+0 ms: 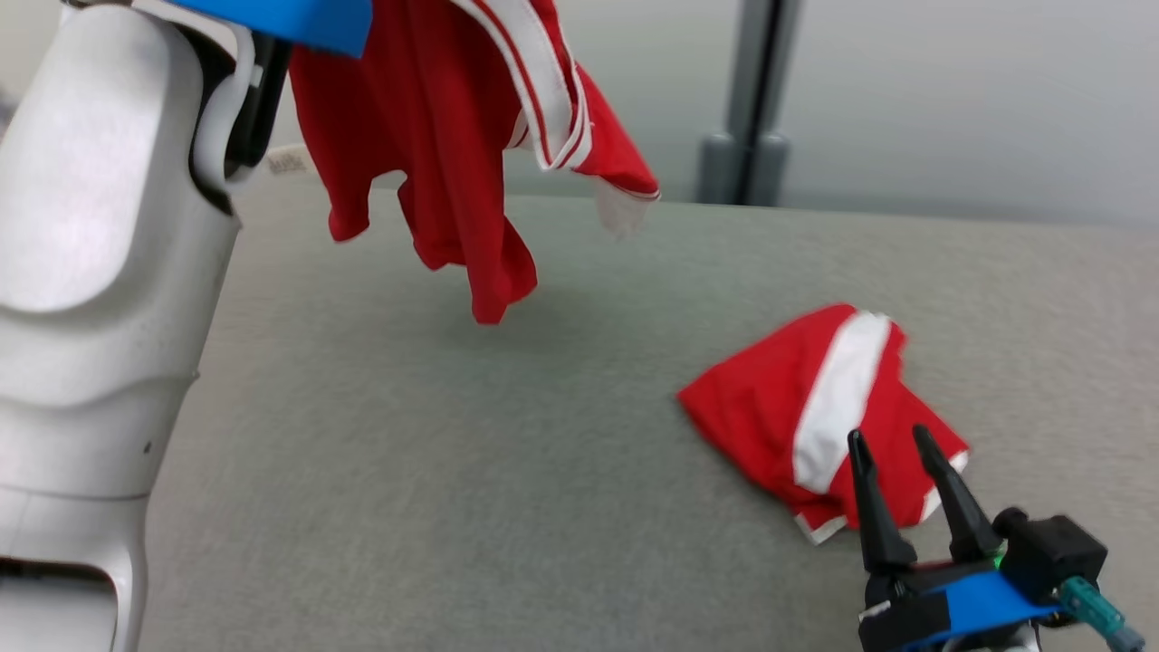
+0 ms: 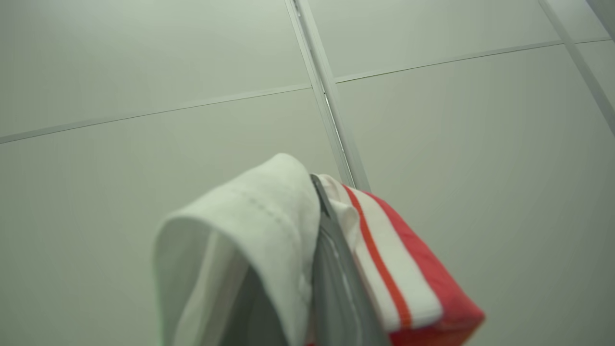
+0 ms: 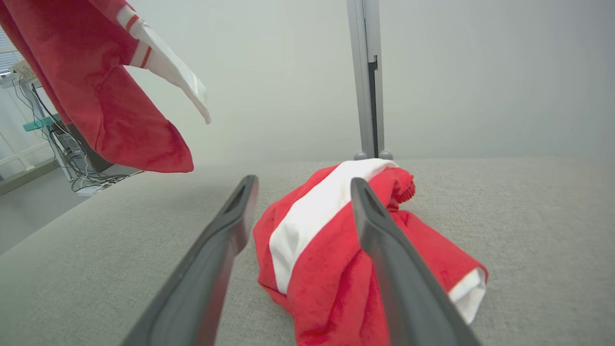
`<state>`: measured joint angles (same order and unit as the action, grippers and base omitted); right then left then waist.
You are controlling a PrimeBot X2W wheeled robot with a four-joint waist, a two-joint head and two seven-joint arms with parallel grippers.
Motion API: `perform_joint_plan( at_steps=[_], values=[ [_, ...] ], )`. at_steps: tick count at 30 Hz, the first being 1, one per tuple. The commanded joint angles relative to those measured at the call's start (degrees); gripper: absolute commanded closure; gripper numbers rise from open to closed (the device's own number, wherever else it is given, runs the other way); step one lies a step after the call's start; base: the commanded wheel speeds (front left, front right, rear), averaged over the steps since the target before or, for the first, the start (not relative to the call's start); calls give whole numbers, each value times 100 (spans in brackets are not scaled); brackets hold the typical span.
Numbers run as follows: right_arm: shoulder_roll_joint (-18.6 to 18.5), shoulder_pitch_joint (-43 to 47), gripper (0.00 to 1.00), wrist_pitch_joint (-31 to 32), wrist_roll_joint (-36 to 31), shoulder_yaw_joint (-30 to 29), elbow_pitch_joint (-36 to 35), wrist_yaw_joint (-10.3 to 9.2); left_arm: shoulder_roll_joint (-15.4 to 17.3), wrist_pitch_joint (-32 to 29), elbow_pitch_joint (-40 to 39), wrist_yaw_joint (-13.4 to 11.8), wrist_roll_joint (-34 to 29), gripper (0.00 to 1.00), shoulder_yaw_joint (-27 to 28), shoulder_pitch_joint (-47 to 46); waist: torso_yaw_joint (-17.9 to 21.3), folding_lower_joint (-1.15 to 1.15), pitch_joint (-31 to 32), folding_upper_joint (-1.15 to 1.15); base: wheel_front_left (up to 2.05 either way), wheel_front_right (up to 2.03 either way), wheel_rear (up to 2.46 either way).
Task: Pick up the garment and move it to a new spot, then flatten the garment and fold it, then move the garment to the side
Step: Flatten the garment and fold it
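The garment, red with white striped trim, hangs in the air at the upper left of the head view, bunched at the top and trailing down in loose folds to a point that is clear of the counter, with a faint shadow under it. A small white patch shows in the background at its left side; its print is too blurred to read. The left gripper has the garment pinched: in the left wrist view its fingers are closed together, white cloth draped over one side and the striped red edge over the other, against pale wall panels. The pale left forearm rises along the left edge of the head view. The counter is covered in grey fabric. On it, well to the right of the hanging garment, lies another garment, also red with a broad white band, crumpled in a heap. The right gripper sits low at that heap's near edge, its jaws spread wide and holding nothing; in the right wrist view the heap shows between and beyond the two dark fingers, and whether they touch it I cannot tell. Behind the counter a grey post stands against a pale wall, and off the counter's left end are cables on the floor.
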<state>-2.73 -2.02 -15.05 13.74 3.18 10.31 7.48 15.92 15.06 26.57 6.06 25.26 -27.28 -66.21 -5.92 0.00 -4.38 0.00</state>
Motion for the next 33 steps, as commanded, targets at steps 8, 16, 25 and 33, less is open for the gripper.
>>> perform_joint_plan(
  at_steps=[8,16,25,33],
  values=[
    [-31,-2,0,-21,-182,-46,-57,3,201,16,161,-76,89,100,136,493,-1404,0,-202,0,0,0,0],
    [-31,-47,0,-20,-266,46,-58,3,422,17,342,-122,123,100,323,810,-2037,0,-258,0,0,0,0],
    [-31,-56,0,-20,-352,133,-90,3,644,17,406,-181,118,100,605,1066,-2189,0,-332,0,0,0,0],
    [-57,-197,0,-20,-574,214,-311,3,869,17,495,-207,-13,100,902,809,-1851,0,-647,0,0,0,0]
  ],
)
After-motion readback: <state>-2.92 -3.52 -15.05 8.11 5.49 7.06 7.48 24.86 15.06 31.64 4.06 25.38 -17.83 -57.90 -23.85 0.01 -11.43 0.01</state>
